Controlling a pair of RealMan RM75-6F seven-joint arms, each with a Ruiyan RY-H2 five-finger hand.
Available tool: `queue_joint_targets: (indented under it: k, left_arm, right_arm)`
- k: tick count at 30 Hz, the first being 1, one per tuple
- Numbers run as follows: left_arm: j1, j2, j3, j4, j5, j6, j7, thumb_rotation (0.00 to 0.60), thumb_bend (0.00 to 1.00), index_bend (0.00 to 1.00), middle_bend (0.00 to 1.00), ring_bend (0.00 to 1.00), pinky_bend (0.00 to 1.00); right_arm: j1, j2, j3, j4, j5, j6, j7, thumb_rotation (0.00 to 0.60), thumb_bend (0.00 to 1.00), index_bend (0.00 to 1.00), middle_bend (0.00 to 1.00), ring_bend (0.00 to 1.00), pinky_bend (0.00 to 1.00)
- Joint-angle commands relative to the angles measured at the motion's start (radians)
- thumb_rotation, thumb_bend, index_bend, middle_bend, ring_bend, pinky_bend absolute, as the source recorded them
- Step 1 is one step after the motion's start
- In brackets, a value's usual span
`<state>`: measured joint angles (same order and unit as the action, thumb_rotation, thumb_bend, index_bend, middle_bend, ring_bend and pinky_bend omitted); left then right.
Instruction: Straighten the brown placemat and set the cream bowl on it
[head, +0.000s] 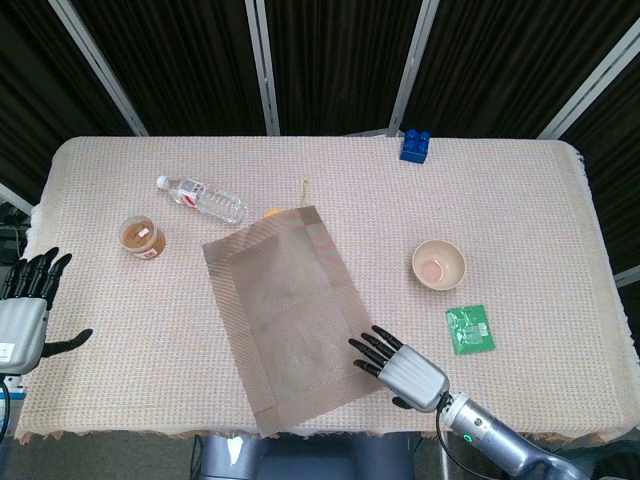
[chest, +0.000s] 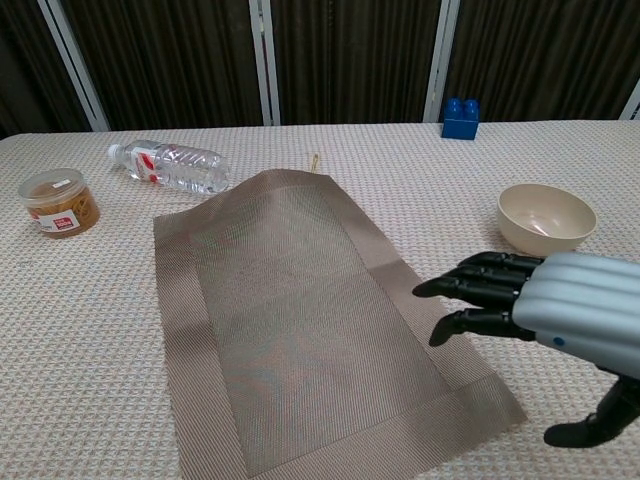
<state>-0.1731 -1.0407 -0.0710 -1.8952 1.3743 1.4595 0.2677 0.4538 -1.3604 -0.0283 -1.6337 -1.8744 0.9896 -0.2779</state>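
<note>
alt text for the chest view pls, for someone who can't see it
The robot's right hand, fingers apart and holding nothing, reaches toward the near right corner of a crooked brown placemat on a woven tablecloth. A cream bowl sits empty to the right; a water bottle, small jar and blue block lie farther back.

A brown rectangular woven placemat (head: 295, 318) with a darker border lies flat on the surface (head: 500, 230), near the middle and a little left. It sits crooked: its long sides run diagonally from the far left to the near right, and its near corners come close to the surface's near edge. A small round cream bowl (head: 438, 264) stands upright and empty on the bare surface, well apart from the placemat, to its right. A faint pink tint shows on the bowl's inner bottom.
</note>
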Motion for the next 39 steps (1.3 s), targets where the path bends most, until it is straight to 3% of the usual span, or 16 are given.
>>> queue_joint_targets:
  k: [1,25,39]
  left_arm:
    - [0.000,-0.002,-0.002,0.002,0.001,0.000,-0.004,0.600,0.00,0.00,0.00,0.00,0.00]
    - [-0.004,0.002,-0.009,0.000,-0.009,-0.025,-0.020,0.600,0.00,0.00,0.00,0.00,0.00]
    - [-0.002,0.008,-0.012,0.000,-0.008,-0.027,-0.031,0.600,0.00,0.00,0.00,0.00,0.00]
  right_arm:
    - [0.012,-0.034,0.004,0.029,0.012,-0.016,-0.029,0.600,0.06,0.23,0.00,0.00,0.00]
    - [0.044,-0.164,-0.023,0.211,0.067,-0.001,-0.055,0.600,0.08,0.25,0.00,0.00,0.00]
    - [0.053,-0.200,-0.033,0.248,0.080,0.035,-0.020,0.600,0.24,0.26,0.00,0.00,0.00]
